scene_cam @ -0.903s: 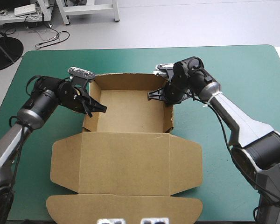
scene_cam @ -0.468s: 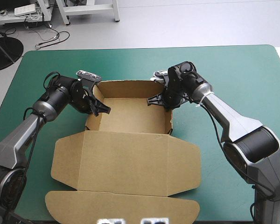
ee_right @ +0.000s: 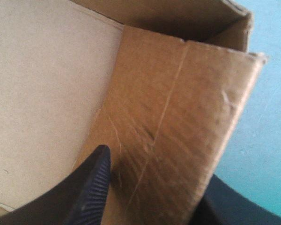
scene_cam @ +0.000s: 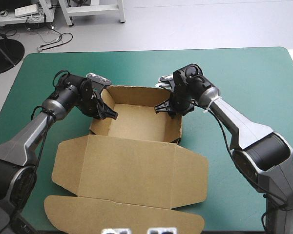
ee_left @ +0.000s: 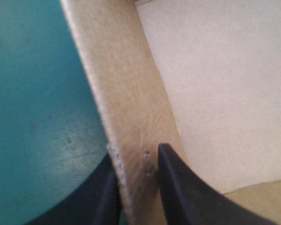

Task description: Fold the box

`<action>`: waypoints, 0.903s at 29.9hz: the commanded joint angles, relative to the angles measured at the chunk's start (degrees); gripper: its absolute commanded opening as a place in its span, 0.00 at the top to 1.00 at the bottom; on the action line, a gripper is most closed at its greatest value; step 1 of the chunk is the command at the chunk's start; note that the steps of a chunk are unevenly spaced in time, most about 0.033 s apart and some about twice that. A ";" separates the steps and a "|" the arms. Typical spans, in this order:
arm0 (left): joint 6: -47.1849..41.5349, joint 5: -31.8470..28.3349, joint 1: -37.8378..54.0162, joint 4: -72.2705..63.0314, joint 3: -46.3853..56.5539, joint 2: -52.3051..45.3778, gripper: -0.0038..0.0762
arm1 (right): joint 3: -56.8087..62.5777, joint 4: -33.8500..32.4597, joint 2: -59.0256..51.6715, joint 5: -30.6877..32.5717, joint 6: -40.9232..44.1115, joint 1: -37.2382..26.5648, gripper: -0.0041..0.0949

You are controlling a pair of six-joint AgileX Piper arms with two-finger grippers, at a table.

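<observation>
Right tool's (ee_right: 154, 168) outer finger (ee_right: 225, 201) largely hidden behind box (ee_right: 178, 117) wall, left tool's (ee_left: 133, 159) outer fingertip (ee_left: 107, 190) likewise

The teal-green table (scene_cam: 254, 68) carries the brown box (scene_cam: 132, 161).

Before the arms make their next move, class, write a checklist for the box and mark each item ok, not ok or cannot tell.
1. Left gripper shut on the box's left wall: ok.
2. Right gripper shut on the right wall: ok.
3. Far wall standing: ok.
4. Lid lying flat on the table: ok.
5. Walls locked at the corners: cannot tell.
</observation>
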 commanded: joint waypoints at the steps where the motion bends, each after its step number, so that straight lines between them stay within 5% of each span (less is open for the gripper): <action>1: 1.17 0.77 -0.70 -1.76 -2.99 -0.87 0.53 | -2.38 -0.85 -4.17 0.82 -0.55 -0.03 0.54; 5: 1.17 -0.61 -0.70 -0.89 -4.21 -0.87 0.35 | -2.58 -0.85 -5.49 0.82 -0.55 -0.03 0.54; 18: 0.48 14.17 -0.70 2.91 -24.33 -2.18 0.37 | -2.82 -3.13 -17.78 0.82 -3.39 -0.03 0.54; 21: 0.30 14.08 -0.70 2.80 -25.55 -6.15 0.48 | -2.59 -3.00 -21.83 0.82 0.20 -0.03 0.54; 26: 0.11 14.08 -0.70 7.01 -25.33 -14.87 0.94 | -2.59 -2.99 -25.88 0.82 5.45 -0.03 0.54; 27: 0.11 14.08 -0.70 7.03 -25.20 -17.36 0.96 | -2.59 -2.99 -25.82 0.82 6.20 -0.03 0.54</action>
